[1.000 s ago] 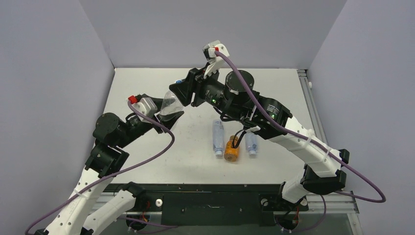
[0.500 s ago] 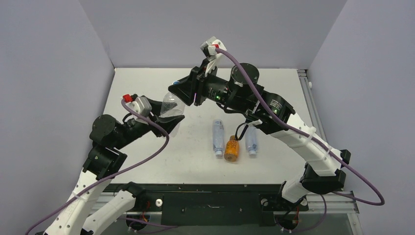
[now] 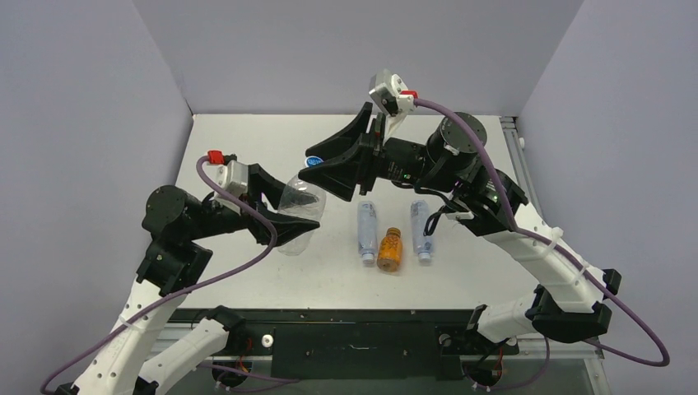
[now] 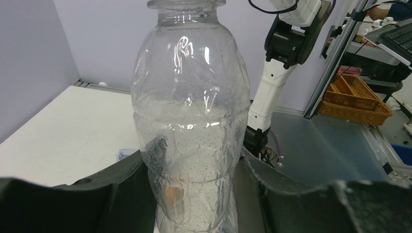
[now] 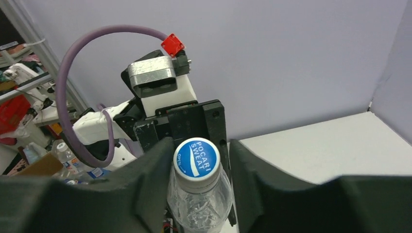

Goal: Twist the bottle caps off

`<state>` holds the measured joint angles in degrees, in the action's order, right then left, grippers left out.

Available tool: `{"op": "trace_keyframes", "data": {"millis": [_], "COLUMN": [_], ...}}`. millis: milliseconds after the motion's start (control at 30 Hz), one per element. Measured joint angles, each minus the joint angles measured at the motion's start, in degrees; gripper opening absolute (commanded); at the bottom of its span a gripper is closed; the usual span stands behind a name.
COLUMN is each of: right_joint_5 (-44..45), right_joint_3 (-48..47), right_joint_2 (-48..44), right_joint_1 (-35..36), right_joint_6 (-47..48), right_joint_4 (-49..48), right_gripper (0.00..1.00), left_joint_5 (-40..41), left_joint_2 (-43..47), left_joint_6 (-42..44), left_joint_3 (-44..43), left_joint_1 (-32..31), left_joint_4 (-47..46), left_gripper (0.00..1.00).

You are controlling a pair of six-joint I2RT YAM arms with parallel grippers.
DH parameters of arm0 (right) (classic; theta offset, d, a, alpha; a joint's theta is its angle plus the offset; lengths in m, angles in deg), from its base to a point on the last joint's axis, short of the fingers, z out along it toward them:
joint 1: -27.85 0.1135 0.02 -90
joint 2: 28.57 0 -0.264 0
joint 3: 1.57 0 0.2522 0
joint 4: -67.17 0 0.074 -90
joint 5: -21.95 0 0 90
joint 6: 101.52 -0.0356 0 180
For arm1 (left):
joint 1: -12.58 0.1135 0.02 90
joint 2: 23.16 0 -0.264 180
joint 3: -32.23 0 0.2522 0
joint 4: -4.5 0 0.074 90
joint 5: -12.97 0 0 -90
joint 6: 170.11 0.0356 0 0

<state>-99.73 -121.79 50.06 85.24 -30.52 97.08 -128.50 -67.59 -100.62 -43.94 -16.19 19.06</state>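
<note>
My left gripper [image 3: 290,220] is shut on the taller clear ribbed bottle [image 3: 298,207] and holds it tilted above the table; in the left wrist view the bottle [image 4: 189,111] fills the gap between my fingers [image 4: 189,167]. Its white cap with a blue printed top [image 3: 312,162] sits between the spread jaws of my right gripper [image 3: 321,164]. In the right wrist view the cap [image 5: 197,159] is on the bottle; the left finger is at its side and the right finger stands off, so the gripper [image 5: 198,162] is open.
Three bottles lie side by side on the white table [image 3: 247,148]: a blue-labelled one [image 3: 366,229], the squat orange one [image 3: 390,251] with a golden-brown cap [image 3: 393,233], and another blue-labelled one [image 3: 422,230]. Grey walls enclose the table.
My left gripper has carried the bottle right and toward the front. My right wrist has rolled and swung right, and its jaws now stand spread around the cap.
</note>
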Motion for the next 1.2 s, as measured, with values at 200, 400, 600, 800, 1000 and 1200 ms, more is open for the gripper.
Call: {"op": "trace_keyframes", "data": {"millis": [200, 400, 600, 800, 1000, 1200], "right_joint_5": [15.0, 30.3, 35.5, 36.9, 37.2, 36.7], "right_joint_3": [-0.9, -11.6, -12.9, -12.9, -12.7, -11.4], "right_joint_2": [0.2, 5.8, 9.3, 11.4, 11.4, 10.8], "right_joint_1": [1.6, 6.2, 7.2, 7.2, 7.3, 7.3], "right_joint_6": [0.6, 0.1, -1.5, -2.4, -2.6, -2.1], "right_joint_4": [3.8, 10.9, 13.3, 15.0, 14.8, 14.0], "right_gripper": [0.81, 0.79, 0.67, 0.41, 0.09, 0.00], "left_joint_5": [5.7, 16.9, 23.2, 26.1, 26.7, 25.9], "left_joint_2": [0.6, 2.7, 3.0, 3.4, 3.7, 3.7], "left_joint_6": [7.4, 17.8, 22.6, 24.3, 24.4, 23.7], "left_joint_3": [0.6, 4.6, 5.3, 5.8, 6.4, 6.6], "left_joint_1": [-0.1, -0.1, -0.1, -0.1, -0.1, 0.0], "left_joint_4": [3.8, 4.9, 5.0, 5.0, 5.0, 5.0], "left_gripper": [0.03, 0.03, 0.03, 0.03, 0.03, 0.04]}}
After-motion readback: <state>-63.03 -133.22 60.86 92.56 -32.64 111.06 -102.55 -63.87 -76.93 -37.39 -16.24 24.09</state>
